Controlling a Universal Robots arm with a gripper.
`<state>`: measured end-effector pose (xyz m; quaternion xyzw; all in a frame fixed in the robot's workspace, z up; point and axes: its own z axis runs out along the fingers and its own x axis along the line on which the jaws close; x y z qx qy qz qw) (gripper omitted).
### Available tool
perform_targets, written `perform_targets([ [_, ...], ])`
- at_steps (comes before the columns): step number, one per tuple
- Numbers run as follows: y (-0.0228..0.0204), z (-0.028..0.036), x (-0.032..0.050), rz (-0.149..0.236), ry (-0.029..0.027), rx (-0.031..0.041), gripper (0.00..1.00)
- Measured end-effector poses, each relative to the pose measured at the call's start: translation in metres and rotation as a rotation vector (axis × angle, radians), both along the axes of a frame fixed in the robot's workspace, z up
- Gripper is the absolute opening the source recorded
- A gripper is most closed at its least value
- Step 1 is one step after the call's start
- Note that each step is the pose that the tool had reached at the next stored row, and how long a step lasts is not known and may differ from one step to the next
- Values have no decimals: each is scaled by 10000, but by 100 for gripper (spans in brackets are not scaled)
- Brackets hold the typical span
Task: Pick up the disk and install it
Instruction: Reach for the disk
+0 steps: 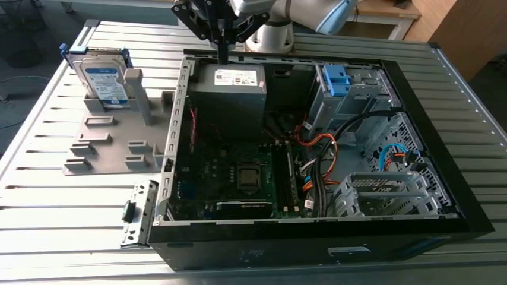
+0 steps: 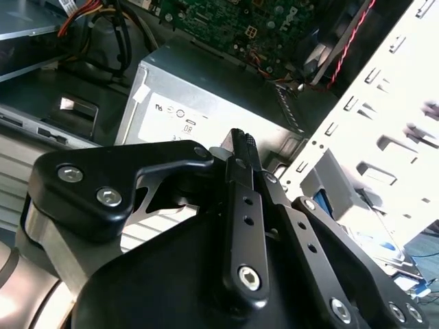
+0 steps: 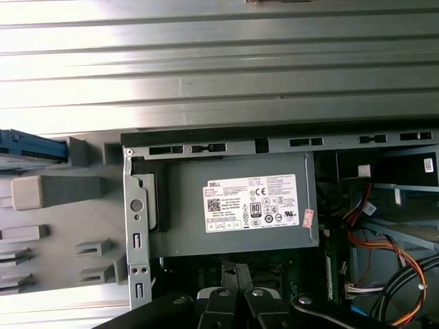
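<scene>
The disk (image 1: 106,83), silver-grey with a blue-and-white label and a blue bracket, stands upright in a grey holder (image 1: 111,145) on the table, to the exterior view's left of the open computer case (image 1: 317,237). My gripper (image 1: 224,57) hangs over the case's back rim, just above the grey power supply (image 1: 230,89), well apart from the disk. Its black fingers meet at the tips and hold nothing, as both wrist views show (image 2: 240,140) (image 3: 238,274). In the first wrist view a blue edge of the disk's bracket (image 3: 31,145) peeks in beside the holder.
Inside the case lie the motherboard (image 1: 237,172), orange and black cables (image 1: 325,154) and a silver drive cage with a blue latch (image 1: 336,80). The slatted metal table (image 1: 63,208) surrounds the case. The robot's base (image 1: 269,35) stands behind the case.
</scene>
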<state>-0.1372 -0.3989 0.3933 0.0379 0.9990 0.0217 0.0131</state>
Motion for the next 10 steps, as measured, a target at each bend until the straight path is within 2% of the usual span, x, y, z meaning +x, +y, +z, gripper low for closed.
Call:
perform_targets([
  [10,0,0,-65,0,0,0,11],
])
